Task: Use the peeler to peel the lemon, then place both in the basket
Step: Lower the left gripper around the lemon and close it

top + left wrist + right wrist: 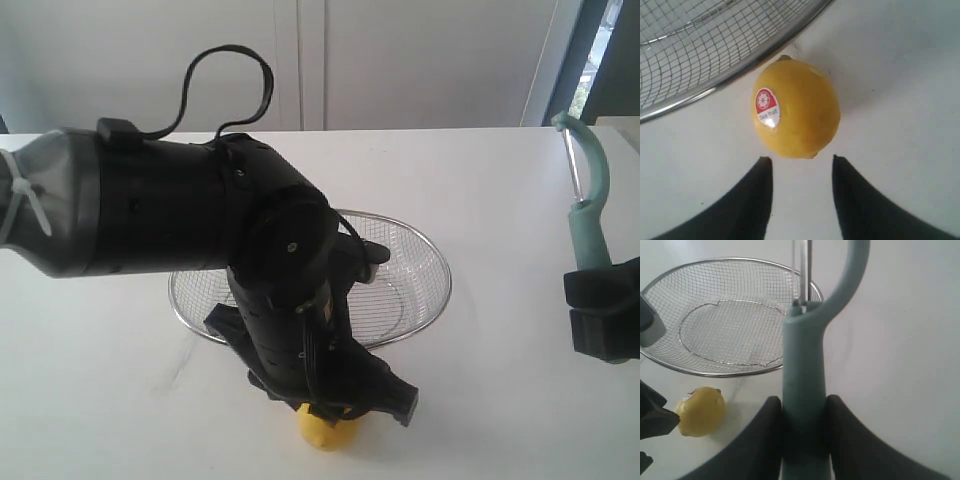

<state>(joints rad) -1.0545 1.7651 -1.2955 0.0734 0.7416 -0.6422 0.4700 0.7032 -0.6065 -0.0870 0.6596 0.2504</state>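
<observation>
The move ahead turns on how the lemon [796,107] lies to the left claw [799,167]. In the left wrist view the lemon sits just beyond the two fingertips, not between them, with bare table [900,75] showing in the gap. Its long axis runs roughly away from the claw toward the basket [715,85], a little slanted, and the sticker faces up. We judge that the jaws would close across its short width once the claw goes forward over it. The jaws stand apart and hold nothing. As seen, the gap looks narrower than the lemon, so we think they may need to spread further first.

The lemon rests on the table just outside the basket's rim, near it but seemingly not touching. The left claw is far nearer to it than the right.

In the exterior view the left arm comes in from the left, bends sharply at the wrist and points down over the lemon [328,430], hiding most of it. The basket [440,262] lies behind the arm and holds nothing that we can see.

The right claw [802,405] is clamped on the peeler [804,360] low on its handle. The peeler stands upright with the loop head on top, at the right edge of the scene, well apart from the lemon.
</observation>
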